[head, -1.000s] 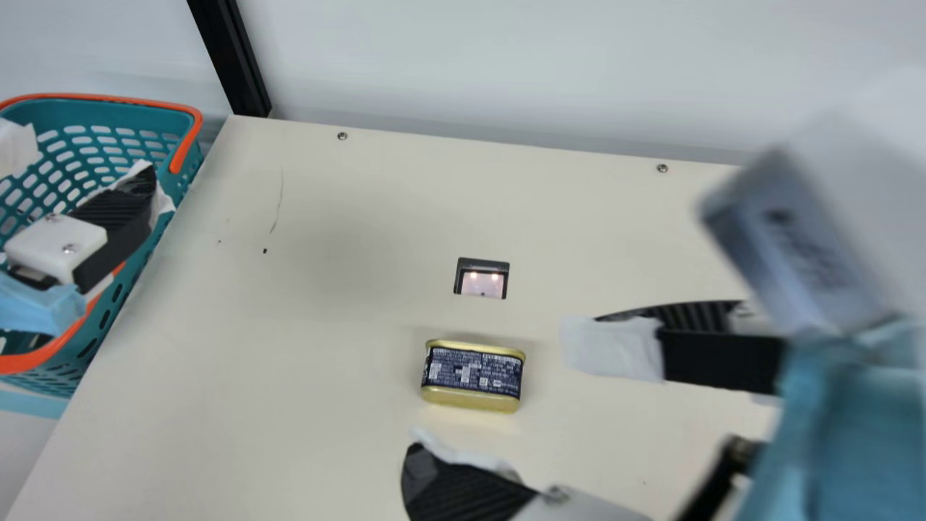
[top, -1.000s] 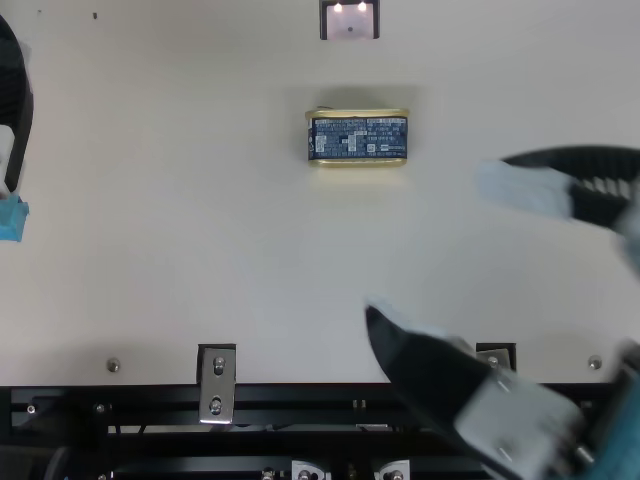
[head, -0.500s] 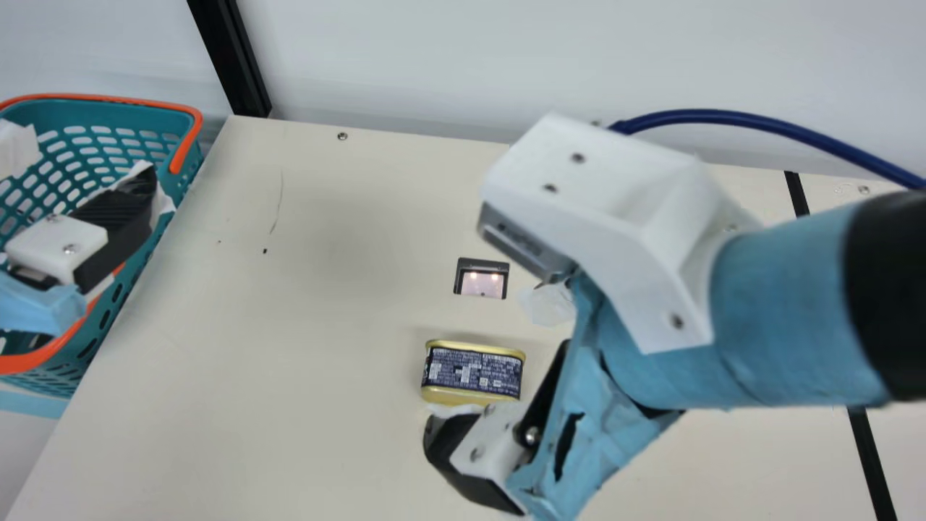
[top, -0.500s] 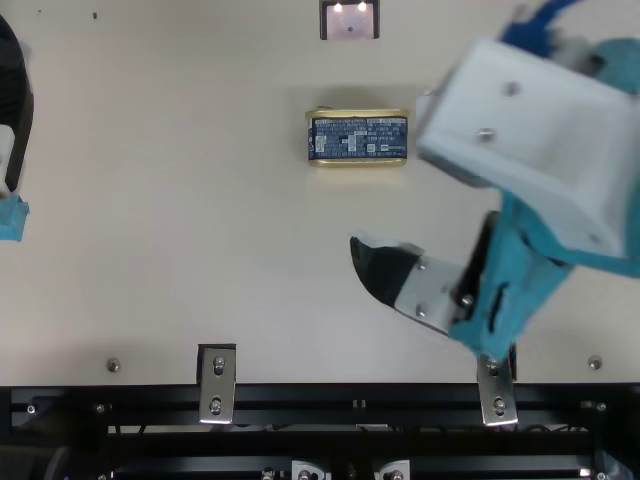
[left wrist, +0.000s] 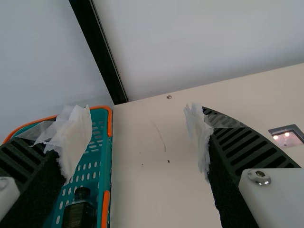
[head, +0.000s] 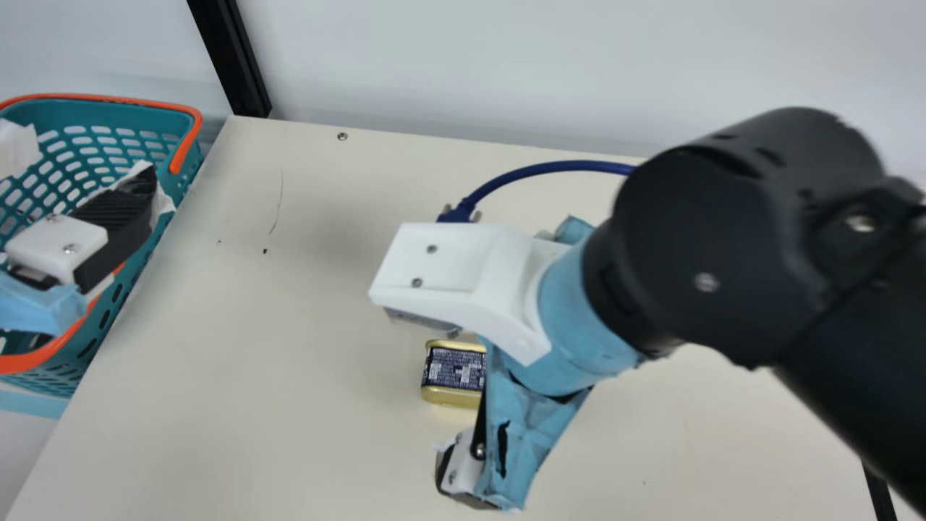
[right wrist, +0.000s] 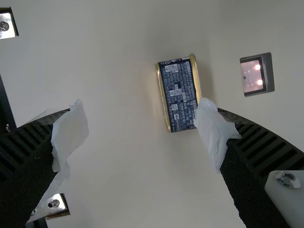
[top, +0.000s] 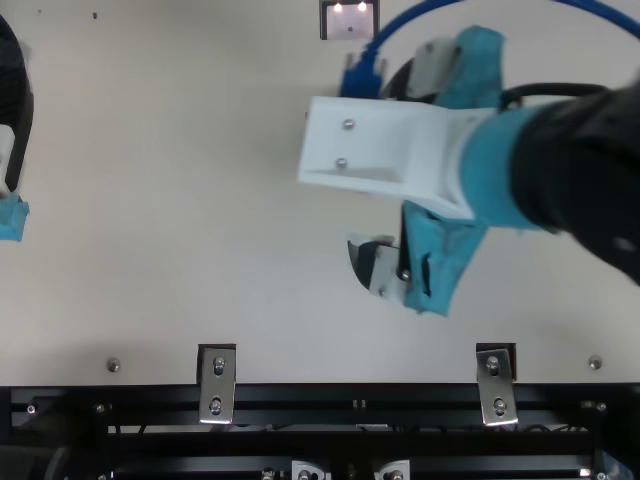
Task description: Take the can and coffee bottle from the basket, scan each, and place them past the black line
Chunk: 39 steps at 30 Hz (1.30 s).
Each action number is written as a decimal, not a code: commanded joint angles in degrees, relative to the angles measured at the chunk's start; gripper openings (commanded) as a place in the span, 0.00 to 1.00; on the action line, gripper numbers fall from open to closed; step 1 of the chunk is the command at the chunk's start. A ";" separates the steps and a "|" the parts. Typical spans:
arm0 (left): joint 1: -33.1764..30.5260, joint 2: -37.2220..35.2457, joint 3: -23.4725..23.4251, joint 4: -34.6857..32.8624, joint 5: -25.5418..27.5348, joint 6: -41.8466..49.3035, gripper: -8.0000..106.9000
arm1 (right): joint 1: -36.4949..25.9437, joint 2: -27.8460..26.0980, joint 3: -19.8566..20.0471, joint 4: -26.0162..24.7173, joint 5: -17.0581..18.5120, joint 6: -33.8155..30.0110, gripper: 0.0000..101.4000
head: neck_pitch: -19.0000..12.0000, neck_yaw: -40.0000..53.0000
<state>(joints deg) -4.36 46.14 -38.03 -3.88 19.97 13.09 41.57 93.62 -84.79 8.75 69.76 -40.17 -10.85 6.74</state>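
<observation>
left gripper [head: 87,163]: wide, its 2 ribbed fingers well apart; in the main view it hangs over the basket [head: 189,148]
right gripper [top: 374,165]: also wide, 2 fingers spread, above the table [head: 325,434] and close to the can [head: 450,370]; the wrist view has a corner of the can at 1 fingertip, but I can't tell whether they touch
can: on the table, its dark blue printed side up, gold rims along the 2 long edges; partly behind the right arm in the main view
bottle [left wrist: 80,211]: inside the basket, dark, with a black cap
basket: teal mesh with an orange rim, beside the table's left edge
scanner [top: 349,20]: set in the table near the can, 2 small lights glowing in it
line [head: 879,492]: black, on the table at the right, part of it behind the right arm; the can is on the scanner's side of it
fingertips: white wrap [left wrist: 78,137] on both grippers
cable [head: 550,168]: blue, curving from the right wrist
post [head: 231,58]: black, upright at the table's far left corner
</observation>
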 commanded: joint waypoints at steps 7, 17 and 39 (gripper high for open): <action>0.00 0.00 0.00 0.00 0.00 0.00 0.85 | 1.34 6.37 -3.73 -4.54 0.14 -2.64 1.00 | -0.11 -0.02; 0.00 0.00 0.00 0.00 0.00 0.00 0.85 | 2.97 12.95 -7.59 -7.53 0.14 -4.26 1.00 | -0.11 -0.02; 0.00 0.00 0.00 0.00 0.00 0.00 0.85 | 1.04 22.74 -11.58 -9.67 0.14 -7.67 1.00 | -0.11 -0.02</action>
<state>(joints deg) -4.36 46.14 -38.03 -3.88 19.97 13.09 42.70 116.26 -96.58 -1.08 69.81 -47.84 -10.85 6.74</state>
